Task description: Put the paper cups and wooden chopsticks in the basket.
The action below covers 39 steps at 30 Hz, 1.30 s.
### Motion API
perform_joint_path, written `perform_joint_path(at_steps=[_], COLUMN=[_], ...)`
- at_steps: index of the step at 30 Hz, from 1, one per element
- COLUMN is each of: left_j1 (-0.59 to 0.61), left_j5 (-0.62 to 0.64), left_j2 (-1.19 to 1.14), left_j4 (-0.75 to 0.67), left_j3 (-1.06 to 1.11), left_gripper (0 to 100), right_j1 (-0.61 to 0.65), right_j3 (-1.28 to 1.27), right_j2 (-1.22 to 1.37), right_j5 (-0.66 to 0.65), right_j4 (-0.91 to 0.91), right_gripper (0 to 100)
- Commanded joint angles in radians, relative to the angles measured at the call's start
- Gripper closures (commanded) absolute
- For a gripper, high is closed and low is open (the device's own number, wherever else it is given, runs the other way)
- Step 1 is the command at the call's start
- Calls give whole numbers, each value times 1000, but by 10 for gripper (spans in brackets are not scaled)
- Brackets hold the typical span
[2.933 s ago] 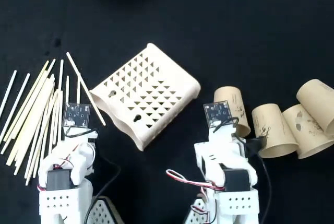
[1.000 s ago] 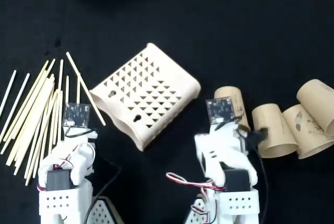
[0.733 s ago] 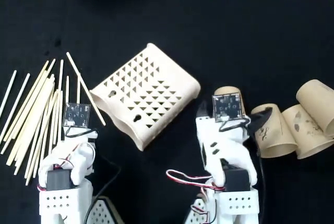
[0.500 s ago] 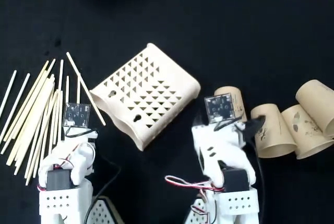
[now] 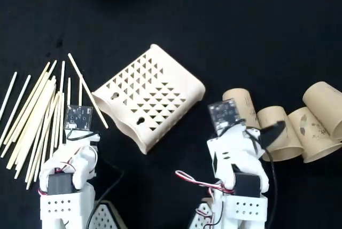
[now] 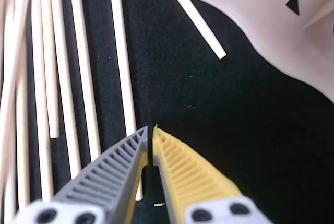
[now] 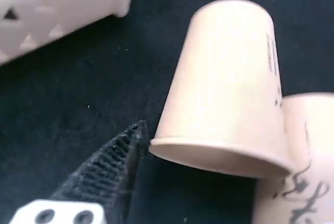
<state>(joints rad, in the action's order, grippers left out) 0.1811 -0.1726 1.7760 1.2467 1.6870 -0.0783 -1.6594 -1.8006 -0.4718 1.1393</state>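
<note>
- One pale basket (image 5: 149,98) (triangle-pierced face uppermost) is seen in the middle of the black table (image 5: 240,37).
- Four paper cups (image 5: 312,127) are laid on their sides in a row on the right arm's side.
- Wooden chopsticks (image 5: 37,111) are scattered on the left arm's side.
- The right gripper (image 5: 255,127) is spread beside the nearest cup (image 7: 224,72), at its rim.
- The left gripper (image 6: 151,130) is pressed together beside the chopsticks.

The left arm (image 5: 67,183) and right arm (image 5: 238,178) are white plastic with black servos and red-and-white wires. The left gripper (image 6: 151,130) has grey and yellow ribbed fingers.
</note>
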Motion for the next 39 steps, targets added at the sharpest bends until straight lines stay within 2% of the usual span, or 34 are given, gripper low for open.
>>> perform_joint_path(at_steps=[1, 4, 6, 13, 16, 19, 26, 28, 32, 39], left_j1=[-13, -13, -13, -13, -13, -13, -12, -12, -12, -16], left_j5=[8, 8, 8, 8, 8, 8, 8, 8, 8, 8], left_j2=[9, 9, 9, 9, 9, 9, 9, 9, 9, 9], left_j4=[6, 6, 6, 6, 6, 6, 6, 6, 6, 6], left_j3=[13, 13, 13, 13, 13, 13, 13, 13, 13, 13], left_gripper=[970, 970, 970, 970, 970, 970, 970, 970, 970, 970], right_j1=[58, 109, 146, 195, 252, 364, 687, 755, 781, 813], right_j3=[54, 58, 58, 124, 136, 137, 137, 137, 119, 67], right_j2=[-65, -65, -65, -71, -71, -71, -62, -61, -61, -59], right_j5=[-32, -32, -35, -32, -31, -31, -31, -38, -31, -38], right_j4=[-3, -3, -5, -35, -110, -158, -222, -216, -199, -255], right_gripper=[352, 358, 405, 794, 904, 981, 969, 933, 729, 756])
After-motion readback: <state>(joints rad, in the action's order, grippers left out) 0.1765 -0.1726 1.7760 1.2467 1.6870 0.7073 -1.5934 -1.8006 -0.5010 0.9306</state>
